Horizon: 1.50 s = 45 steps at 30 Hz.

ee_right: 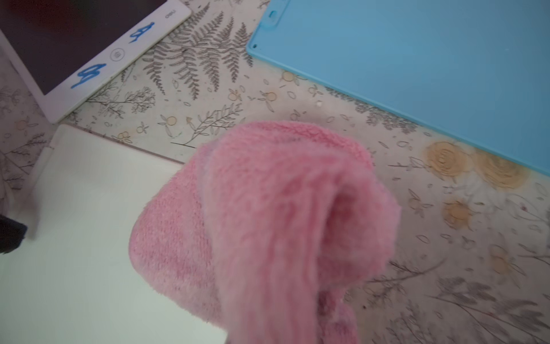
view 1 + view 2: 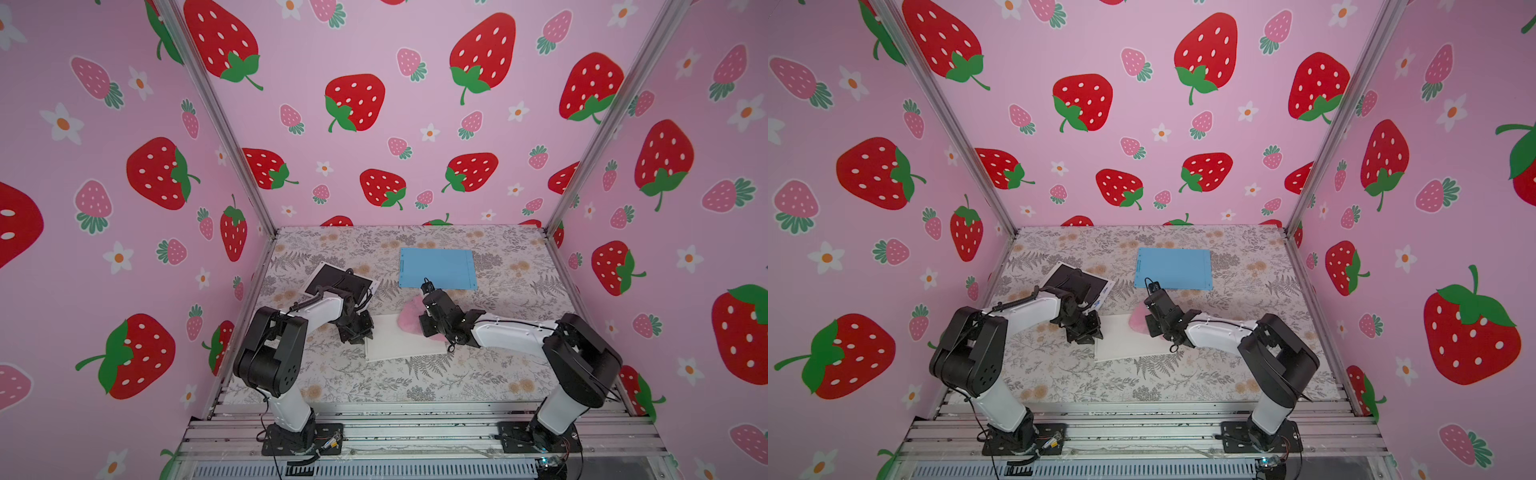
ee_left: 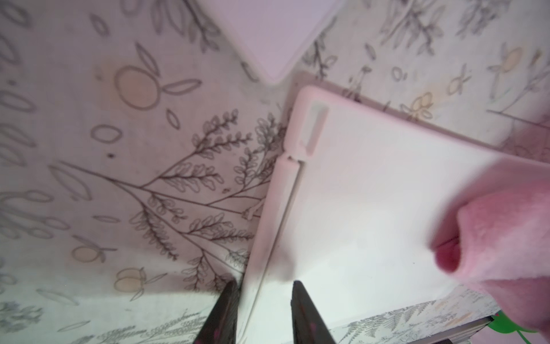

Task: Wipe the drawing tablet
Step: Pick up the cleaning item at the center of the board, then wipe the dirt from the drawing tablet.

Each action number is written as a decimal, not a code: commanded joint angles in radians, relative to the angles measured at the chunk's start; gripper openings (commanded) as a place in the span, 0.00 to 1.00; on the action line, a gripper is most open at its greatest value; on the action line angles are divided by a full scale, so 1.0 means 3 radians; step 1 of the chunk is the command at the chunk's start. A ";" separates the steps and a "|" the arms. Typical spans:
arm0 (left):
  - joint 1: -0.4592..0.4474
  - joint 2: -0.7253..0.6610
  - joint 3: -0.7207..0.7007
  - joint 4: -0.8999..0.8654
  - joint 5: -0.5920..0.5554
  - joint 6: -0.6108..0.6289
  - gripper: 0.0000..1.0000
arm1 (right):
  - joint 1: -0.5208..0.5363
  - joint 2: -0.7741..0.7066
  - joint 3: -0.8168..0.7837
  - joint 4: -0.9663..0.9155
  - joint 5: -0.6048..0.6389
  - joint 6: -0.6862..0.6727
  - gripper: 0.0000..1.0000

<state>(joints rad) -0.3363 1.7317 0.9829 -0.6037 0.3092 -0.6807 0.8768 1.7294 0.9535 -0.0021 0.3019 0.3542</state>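
Lying flat on the desk [image 2: 478, 374], the white tablet [image 2: 399, 340] looked blank. The left end effector [image 3: 263, 297] straddled its edge, fingers partly spread. The right end effector [image 2: 424, 322] pinched a pink cloth [image 1: 268, 214].

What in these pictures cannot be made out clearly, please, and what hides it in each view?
- Right gripper: buried in the pink cloth in the right wrist view.
- White tablet: far corner under the cloth and right arm in both top views.
- Screen tablet: partly behind the left arm.
- Left gripper: only its tips show, cut by the left wrist frame edge.
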 commanded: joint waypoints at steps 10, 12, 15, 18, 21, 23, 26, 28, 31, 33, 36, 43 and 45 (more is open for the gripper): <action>-0.0096 0.0444 -0.0257 -0.0100 -0.0372 -0.0027 0.22 | -0.0034 0.0617 0.0279 0.0249 -0.0153 0.0463 0.00; -0.0096 0.0480 -0.0260 -0.0094 -0.0354 -0.0036 0.22 | -0.0267 0.0504 0.0047 0.0098 -0.0031 0.0542 0.00; -0.0105 0.0496 -0.0279 -0.0069 -0.0345 -0.0052 0.21 | -0.0529 0.0289 -0.0210 -0.0160 0.0160 0.0466 0.00; -0.0117 0.0507 -0.0272 -0.0061 -0.0340 -0.0052 0.21 | -0.0462 0.0131 -0.0291 -0.0121 0.0139 0.0223 0.00; -0.0134 0.0516 -0.0255 -0.0047 -0.0329 -0.0047 0.20 | -0.0097 0.0272 -0.0045 0.0009 0.0037 0.0089 0.00; -0.0150 0.0540 -0.0237 -0.0037 -0.0302 -0.0057 0.20 | 0.0148 0.0512 0.0311 0.0047 -0.0075 0.0094 0.00; -0.0168 0.0548 -0.0220 -0.0033 -0.0299 -0.0068 0.20 | 0.0194 0.0819 0.0649 0.0065 -0.0333 0.0403 0.00; -0.0168 0.0548 -0.0219 -0.0033 -0.0300 -0.0078 0.19 | 0.0058 0.0868 0.0643 -0.0012 -0.0301 0.0539 0.00; -0.0169 0.0550 -0.0233 -0.0018 -0.0292 -0.0092 0.19 | -0.0408 0.0701 0.0265 -0.0099 -0.0270 0.0759 0.00; -0.0172 0.0561 -0.0245 -0.0005 -0.0279 -0.0098 0.19 | -0.0705 0.0525 0.0031 -0.0274 -0.0181 0.0766 0.00; -0.0172 0.0588 -0.0253 0.0017 -0.0255 -0.0112 0.19 | -0.0916 0.0248 -0.0219 -0.0447 -0.0079 0.0576 0.00; -0.0233 0.0634 -0.0159 0.0003 -0.0223 -0.0138 0.18 | -0.0301 0.0330 0.0111 -0.0545 -0.0001 0.0496 0.00; -0.0251 0.0654 -0.0133 -0.0015 -0.0218 -0.0152 0.18 | -0.0109 0.0516 0.0383 -0.0493 -0.0140 0.0491 0.00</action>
<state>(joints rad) -0.3798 1.7920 1.0164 -0.5606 0.3729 -0.7132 0.7513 1.8164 0.9989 -0.0978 0.3317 0.5144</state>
